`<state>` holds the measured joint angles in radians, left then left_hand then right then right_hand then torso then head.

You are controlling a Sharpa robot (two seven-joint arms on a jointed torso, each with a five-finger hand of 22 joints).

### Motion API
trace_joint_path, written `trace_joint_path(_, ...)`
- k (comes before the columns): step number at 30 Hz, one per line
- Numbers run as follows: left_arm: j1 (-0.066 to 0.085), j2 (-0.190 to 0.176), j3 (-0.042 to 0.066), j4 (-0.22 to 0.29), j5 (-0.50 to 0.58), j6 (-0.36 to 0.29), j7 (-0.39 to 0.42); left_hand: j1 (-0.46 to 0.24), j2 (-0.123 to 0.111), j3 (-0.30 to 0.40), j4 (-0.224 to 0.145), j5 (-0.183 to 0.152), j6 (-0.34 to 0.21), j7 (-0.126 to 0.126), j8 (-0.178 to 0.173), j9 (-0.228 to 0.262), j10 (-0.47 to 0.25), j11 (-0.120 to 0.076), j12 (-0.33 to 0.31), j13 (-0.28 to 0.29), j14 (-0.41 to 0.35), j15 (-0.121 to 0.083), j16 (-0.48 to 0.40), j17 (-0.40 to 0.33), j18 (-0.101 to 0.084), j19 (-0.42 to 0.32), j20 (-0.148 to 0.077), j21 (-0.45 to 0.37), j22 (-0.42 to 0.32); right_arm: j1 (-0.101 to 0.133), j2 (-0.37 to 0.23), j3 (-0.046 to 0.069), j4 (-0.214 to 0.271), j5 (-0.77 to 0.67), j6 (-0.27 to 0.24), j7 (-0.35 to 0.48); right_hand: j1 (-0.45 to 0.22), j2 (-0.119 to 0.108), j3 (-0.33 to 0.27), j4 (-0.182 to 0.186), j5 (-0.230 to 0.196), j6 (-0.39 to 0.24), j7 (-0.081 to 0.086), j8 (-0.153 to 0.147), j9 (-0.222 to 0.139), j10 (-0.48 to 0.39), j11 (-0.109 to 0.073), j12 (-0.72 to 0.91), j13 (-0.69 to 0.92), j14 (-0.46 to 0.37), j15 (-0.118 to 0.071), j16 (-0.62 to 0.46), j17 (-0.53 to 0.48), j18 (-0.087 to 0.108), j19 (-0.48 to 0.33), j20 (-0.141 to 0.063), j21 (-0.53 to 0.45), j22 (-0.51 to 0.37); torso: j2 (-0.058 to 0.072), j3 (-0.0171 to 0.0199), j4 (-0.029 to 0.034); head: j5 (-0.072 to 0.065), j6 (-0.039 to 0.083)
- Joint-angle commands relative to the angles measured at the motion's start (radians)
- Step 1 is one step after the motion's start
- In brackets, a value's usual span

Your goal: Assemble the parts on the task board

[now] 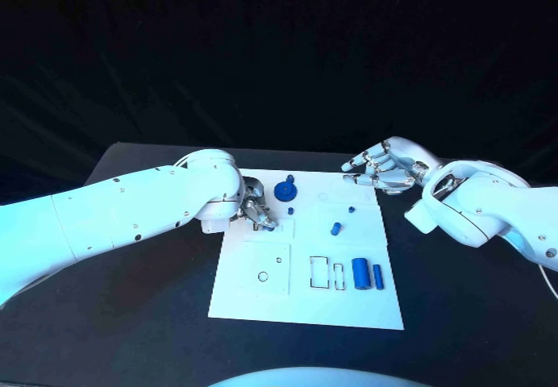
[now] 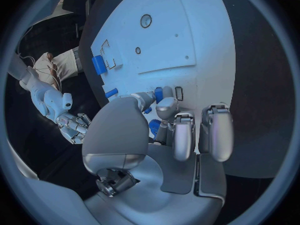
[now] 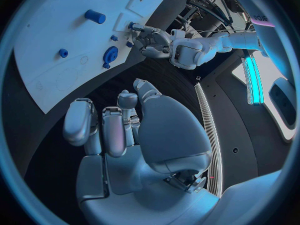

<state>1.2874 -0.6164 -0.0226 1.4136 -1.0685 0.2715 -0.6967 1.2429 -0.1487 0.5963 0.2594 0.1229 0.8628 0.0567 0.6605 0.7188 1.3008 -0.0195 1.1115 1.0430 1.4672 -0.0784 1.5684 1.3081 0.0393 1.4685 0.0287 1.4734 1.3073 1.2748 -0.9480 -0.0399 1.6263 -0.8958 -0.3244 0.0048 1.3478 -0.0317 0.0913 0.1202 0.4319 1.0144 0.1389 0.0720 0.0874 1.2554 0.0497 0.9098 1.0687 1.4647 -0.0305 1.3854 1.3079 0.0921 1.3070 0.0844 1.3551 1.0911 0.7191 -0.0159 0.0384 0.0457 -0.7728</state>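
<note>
Black table (image 1: 128, 322) bears task board (image 1: 250, 302) with blue parts (image 1: 362, 274).

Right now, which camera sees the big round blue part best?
The head view: the round blue part lies unblocked on the white board. The right wrist view shows it too. In the left wrist view I cannot pick it out.

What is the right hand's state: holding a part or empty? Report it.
Empty. The right hand hovers past the task board's far corner, fingers curled, nothing between them in the right wrist view.
</note>
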Motion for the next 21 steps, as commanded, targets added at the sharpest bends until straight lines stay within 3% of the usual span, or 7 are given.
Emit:
trace_joint_path(1,-0.003,-0.002,-0.002,0.003,-0.009,0.043,-0.106,0.000,0.014,0.160,-0.159,0.004,0.002,-0.008,0.003,0.002,0.001,-0.005,0.000,0.000,0.104,-0.006,0.002,0.263,-0.007,0.047,-0.003,-0.003,0.128,-0.001,0.002,0.000,0.001,-0.008,0.015,0.008,0.009,-0.002,0.004,0.004,0.003,0.006,0.000,0.005,-0.002,-0.007,-0.001,0.002,-0.001,0.059,0.005,-0.001,0.057,0.007,-0.002,-0.002,-0.005,-0.001,0.001,-0.0001,-0.0002,0.000,0.003)
trace_joint_path(12,-0.003,0.007,-0.003,-0.001,-0.009,0.039,-0.104,-0.031,0.010,0.163,-0.165,0.017,0.008,-0.011,0.012,0.007,0.010,-0.008,0.011,0.006,0.104,-0.007,0.002,0.263,-0.008,0.050,-0.005,0.000,0.133,-0.001,0.001,0.000,0.003,-0.008,0.014,0.007,0.009,-0.002,0.004,0.004,0.003,0.006,0.000,0.005,-0.002,-0.007,-0.001,0.002,-0.001,0.059,0.005,-0.001,0.057,0.007,-0.002,-0.002,-0.005,-0.001,0.000,0.0009,-0.0008,0.001,-0.002)
trace_joint_path(21,-0.003,0.027,-0.003,-0.020,-0.007,0.038,-0.107,-0.074,0.020,0.154,-0.156,0.017,0.017,-0.017,0.018,0.008,0.018,-0.012,0.021,0.011,0.104,-0.010,0.002,0.263,-0.010,0.053,-0.007,0.004,0.139,-0.001,-0.001,0.000,0.005,-0.008,0.014,0.006,0.007,-0.002,0.004,0.006,0.002,0.007,0.000,0.005,-0.002,-0.008,-0.001,0.001,-0.002,0.059,0.005,-0.002,0.056,0.007,-0.003,-0.002,-0.006,-0.002,0.000,0.0015,-0.0008,-0.003,0.002)
